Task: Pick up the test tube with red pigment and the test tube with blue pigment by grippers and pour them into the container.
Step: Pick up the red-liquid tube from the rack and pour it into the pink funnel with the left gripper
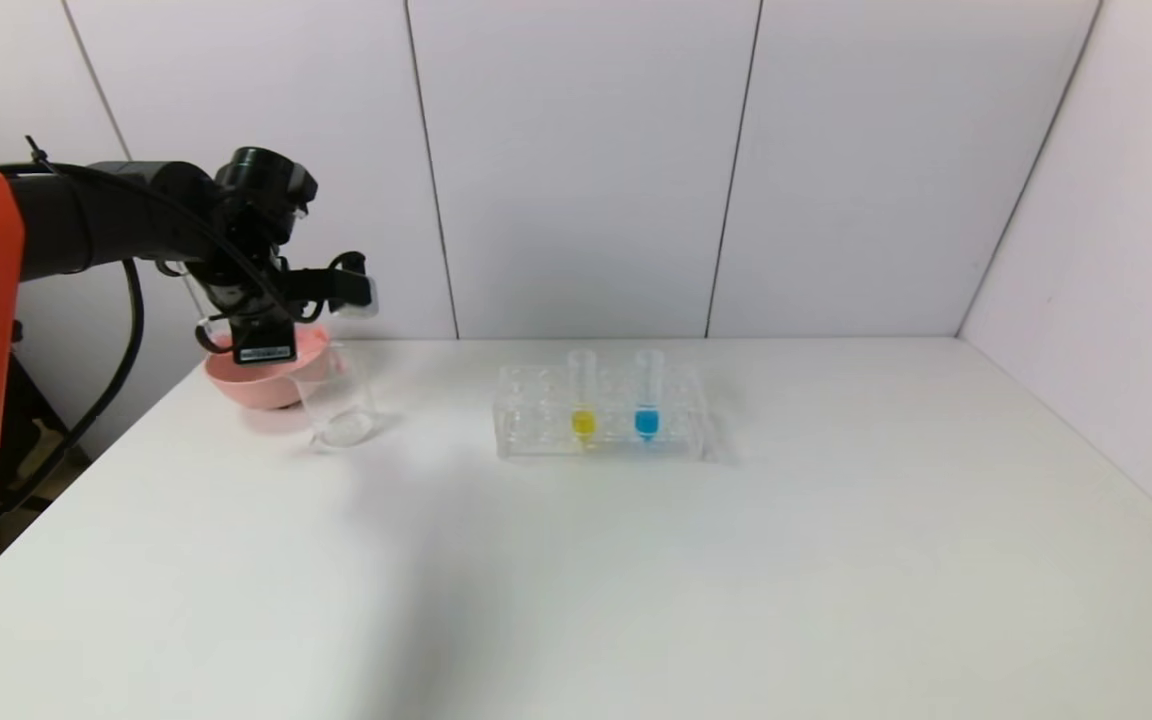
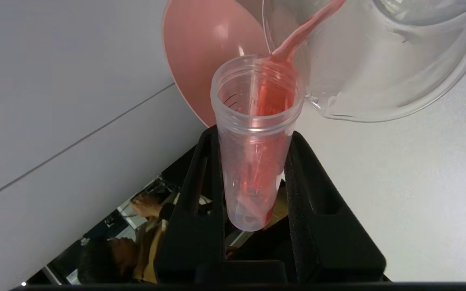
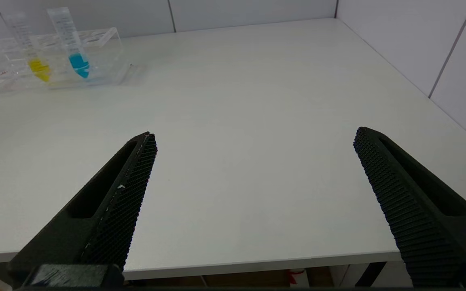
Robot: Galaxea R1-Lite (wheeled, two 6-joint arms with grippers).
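Head view: left gripper (image 1: 271, 345) hangs over the glass beaker (image 1: 336, 405), beside the pink bowl (image 1: 261, 385); blue-tipped tube (image 1: 647, 395) stands in the rack (image 1: 601, 425). Left wrist view: fingers (image 2: 318, 202) clamp the red-pigment tube (image 2: 255, 141), tilted, red liquid streaming into the beaker (image 2: 378, 60). Right wrist view: right gripper (image 3: 253, 190) spread wide above the table (image 3: 257, 101).

Left gripper (image 1: 266, 335) above container (image 1: 336, 405), beside pink bowl (image 1: 261, 385).

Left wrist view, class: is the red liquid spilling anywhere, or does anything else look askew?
Nothing stands out. The left gripper holds the red test tube tipped, and the red stream runs from its mouth over the glass beaker's rim. No red shows on the table. The right gripper hangs open, idle.
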